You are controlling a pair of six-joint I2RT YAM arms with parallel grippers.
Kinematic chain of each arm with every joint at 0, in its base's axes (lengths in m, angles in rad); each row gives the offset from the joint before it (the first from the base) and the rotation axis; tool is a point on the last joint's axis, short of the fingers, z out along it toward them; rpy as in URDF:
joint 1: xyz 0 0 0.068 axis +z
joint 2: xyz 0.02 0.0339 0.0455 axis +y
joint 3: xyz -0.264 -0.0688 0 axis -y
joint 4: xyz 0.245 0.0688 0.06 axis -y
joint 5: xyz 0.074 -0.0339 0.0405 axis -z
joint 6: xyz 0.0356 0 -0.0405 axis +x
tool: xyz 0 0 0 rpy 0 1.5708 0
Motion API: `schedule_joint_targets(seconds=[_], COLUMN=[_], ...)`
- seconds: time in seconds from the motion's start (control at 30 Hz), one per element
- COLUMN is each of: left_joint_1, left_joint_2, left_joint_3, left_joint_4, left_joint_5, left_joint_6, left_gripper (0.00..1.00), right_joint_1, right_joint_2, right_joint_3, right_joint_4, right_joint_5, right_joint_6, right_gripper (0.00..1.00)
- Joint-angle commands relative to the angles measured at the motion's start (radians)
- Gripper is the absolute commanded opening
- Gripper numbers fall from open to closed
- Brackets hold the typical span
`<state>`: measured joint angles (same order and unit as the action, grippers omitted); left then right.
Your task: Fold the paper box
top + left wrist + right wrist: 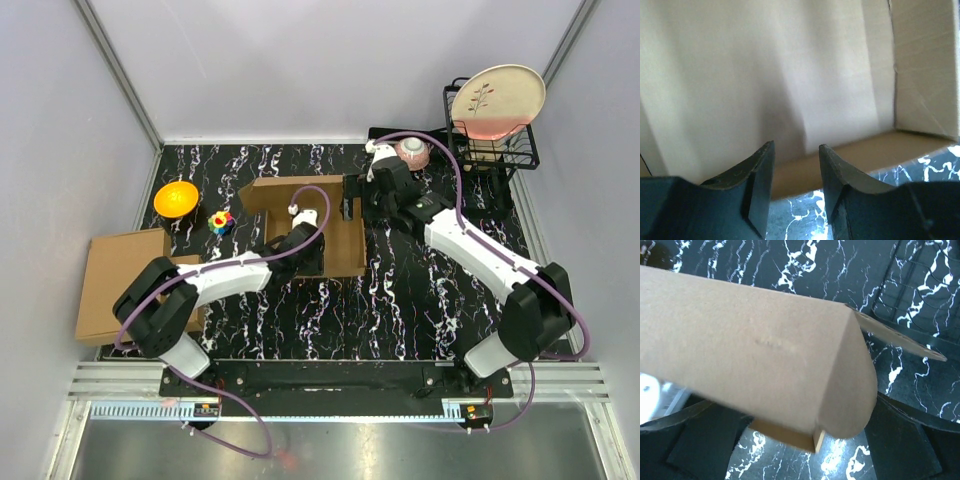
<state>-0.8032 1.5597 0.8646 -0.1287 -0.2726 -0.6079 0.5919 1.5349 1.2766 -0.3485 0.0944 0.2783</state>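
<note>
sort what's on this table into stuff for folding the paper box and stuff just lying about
For the job:
- paper box

Just lying about:
- orange bowl
- multicoloured toy
- flat brown cardboard at the left edge
- pink cup
- plate
- black wire rack

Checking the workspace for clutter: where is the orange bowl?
In the top view, the orange bowl sits far left, beside a multicoloured toy, beyond the flat cardboard stack.
</note>
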Motion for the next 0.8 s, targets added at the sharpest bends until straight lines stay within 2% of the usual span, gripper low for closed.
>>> schedule_joint_targets(seconds=[0.0, 0.2, 0.4, 0.6, 0.77], left_joint_1=[-0.01, -0.051, -0.137, -0.195, -0.203], left_joint_2=[0.004, -0.056, -0.164, -0.225, -0.24], left_joint_3=[0.007, -0.015, -0.05, -0.093, -0.13], left_joint_4=[-0.015, -0.055, -0.078, -0.109, -0.121], left_joint_5=[0.047, 0.092, 0.122, 0.151, 0.118], left_joint_6=[0.042, 0.063, 0.08, 0.111, 0.129], left_gripper=[0.43, 0.41, 0.41, 0.41, 0.41], right_joint_1=[0.002, 0.005, 0.009, 0.009, 0.009], right_joint_2=[-0.028, -0.104, -0.18, -0.118, 0.014], right_joint_3=[0.058, 0.021, -0.026, 0.03, 0.116], right_joint_4=[-0.001, -0.023, -0.035, -0.032, -0.029], right_joint_5=[-0.035, -0.042, -0.027, -0.01, 0.014], right_joint_6=[0.022, 0.041, 0.047, 0.027, 0.019], right_gripper=[1.0, 0.99, 0.99, 1.0, 1.0])
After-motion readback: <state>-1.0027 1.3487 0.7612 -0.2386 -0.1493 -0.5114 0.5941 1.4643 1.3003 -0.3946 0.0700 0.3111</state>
